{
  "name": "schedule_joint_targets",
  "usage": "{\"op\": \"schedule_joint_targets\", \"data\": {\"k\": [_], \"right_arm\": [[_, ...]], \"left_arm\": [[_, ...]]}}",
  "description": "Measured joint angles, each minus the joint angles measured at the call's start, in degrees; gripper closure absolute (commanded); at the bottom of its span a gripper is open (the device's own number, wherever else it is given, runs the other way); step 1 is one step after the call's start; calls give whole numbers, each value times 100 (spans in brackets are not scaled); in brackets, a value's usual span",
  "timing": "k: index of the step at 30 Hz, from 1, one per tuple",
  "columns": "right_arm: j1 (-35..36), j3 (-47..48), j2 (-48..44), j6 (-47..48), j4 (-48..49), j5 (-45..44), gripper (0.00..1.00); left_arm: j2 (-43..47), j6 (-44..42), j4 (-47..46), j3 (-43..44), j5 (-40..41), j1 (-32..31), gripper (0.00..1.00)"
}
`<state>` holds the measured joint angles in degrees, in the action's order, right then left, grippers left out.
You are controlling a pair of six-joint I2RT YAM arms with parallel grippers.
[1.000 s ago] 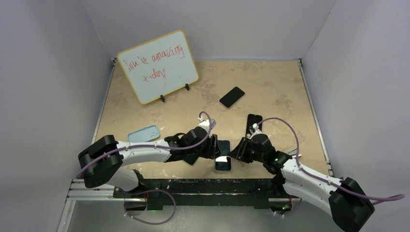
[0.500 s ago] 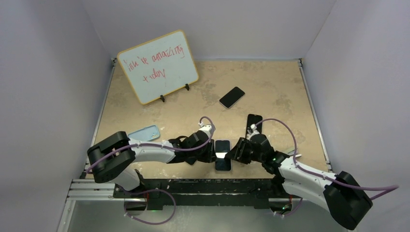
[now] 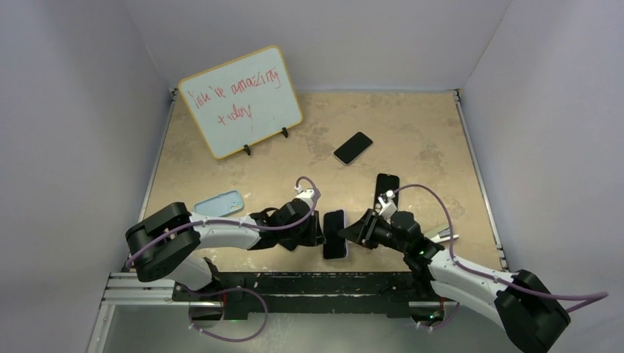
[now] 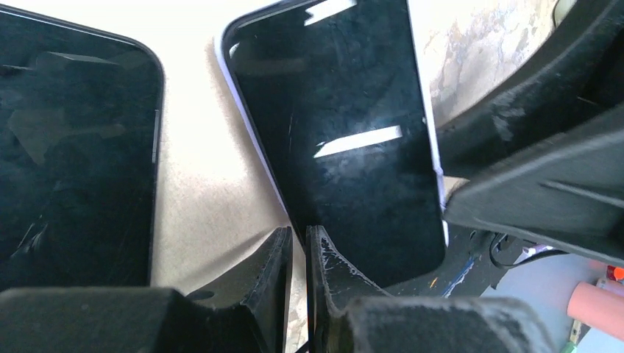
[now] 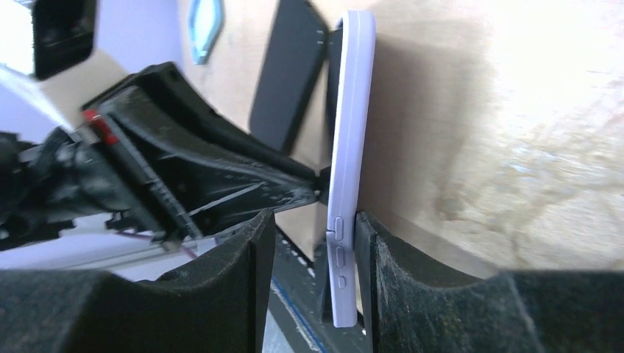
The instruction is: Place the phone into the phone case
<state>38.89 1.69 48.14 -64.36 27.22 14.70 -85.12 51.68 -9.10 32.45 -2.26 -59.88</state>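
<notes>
Lower centre of the top view: the phone is lying face up inside the lavender case. My left gripper is clenching together at its rim, and my right gripper is straddling it, fingers spread loosely.

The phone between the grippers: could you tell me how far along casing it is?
Done: the phone seems to sit in the lavender case. In hand: the left gripper pinches its rim; the right gripper straddles it. Left: confirm full seating, then release.

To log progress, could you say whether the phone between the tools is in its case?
In: the lavender case rims the phone along both long edges; full seating, cannot tell.
</notes>
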Motion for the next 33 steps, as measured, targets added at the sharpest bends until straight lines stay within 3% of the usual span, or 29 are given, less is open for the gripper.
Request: {"op": "schedule_joint_targets", "data": {"k": [6, 13, 19, 22, 27, 33], "right_arm": [[11, -17, -37, -37, 299, 146, 54], [9, 85, 557, 63, 289, 129, 64], [9, 236, 918, 160, 203, 127, 86], [11, 299, 868, 151, 155, 153, 99], [20, 413, 490, 162, -192, 133, 100], [20, 669, -153, 138, -157, 380, 100]], "left_arm": [[70, 0, -85, -131, 76, 103, 85], [31, 4, -262, -151, 90, 98, 85], [-28, 24, -415, -153, 24, 101, 81], [17, -7, -341, -149, 7, 105, 68], [844, -208, 415, -140, -26, 284, 31], [2765, -400, 861, -66, -354, 817, 13]]}}
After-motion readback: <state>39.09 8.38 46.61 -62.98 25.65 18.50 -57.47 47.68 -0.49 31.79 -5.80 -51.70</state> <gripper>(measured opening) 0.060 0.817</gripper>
